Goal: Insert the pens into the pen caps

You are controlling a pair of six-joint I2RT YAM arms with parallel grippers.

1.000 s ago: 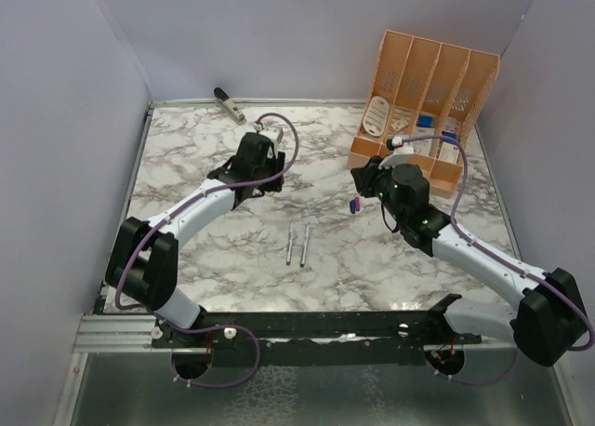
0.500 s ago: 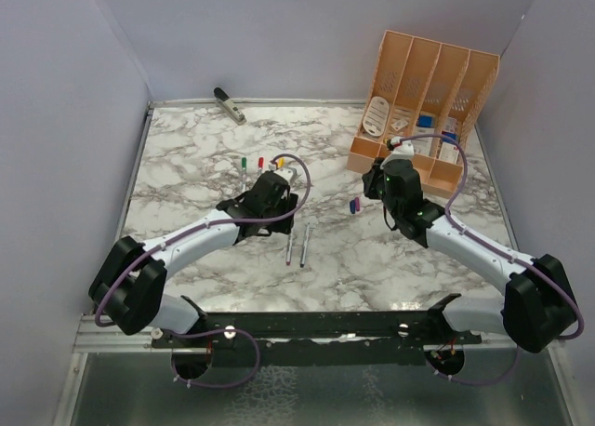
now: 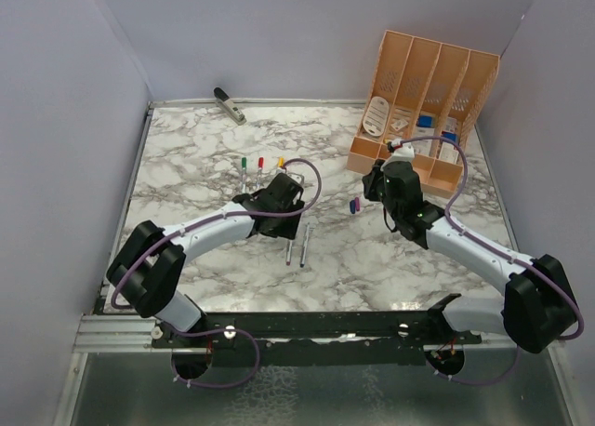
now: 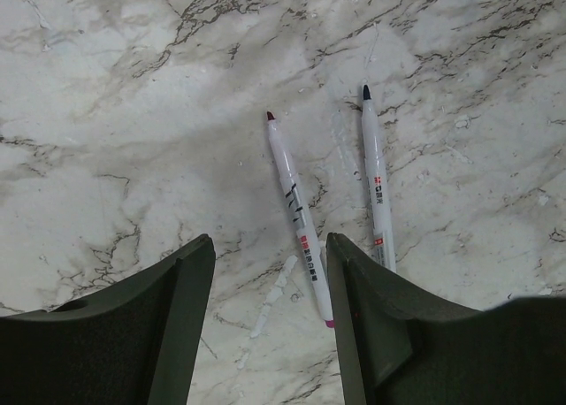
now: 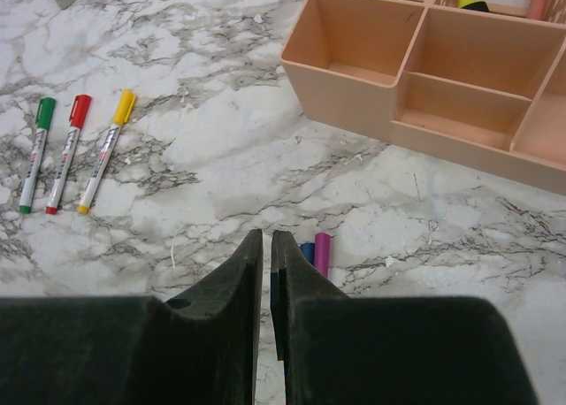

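Left gripper (image 4: 268, 246): jaws roughly half apart, nothing between the pads, aimed down at the marble table (image 4: 133, 87). Two bare pens lie below it, side by side, not touching, tips toward the top of my left wrist view. The red-tip pen (image 4: 294, 212) runs its tail into the gap, close against the inner edge of my right-hand finger. The dark-tip pen (image 4: 375, 179) lies just right of it, tail hidden behind that same finger. I can't tell my height over them. Right gripper (image 5: 268, 239): jaws pinched to a sliver, holding nothing. The blue cap (image 5: 306, 249) and purple cap (image 5: 322, 250) lie side by side on the table, apparently touching, just past its right fingertip; the blue one is partly hidden by it. Three more pens lie in a parallel row well to the left: green-capped pen (image 5: 35, 149), red-capped pen (image 5: 69, 149), yellow-capped pen (image 5: 108, 149). The orange organizer (image 5: 340, 91) sits back right. A grey stapler-like tool (image 3: 229, 104) lies at the back-left edge.
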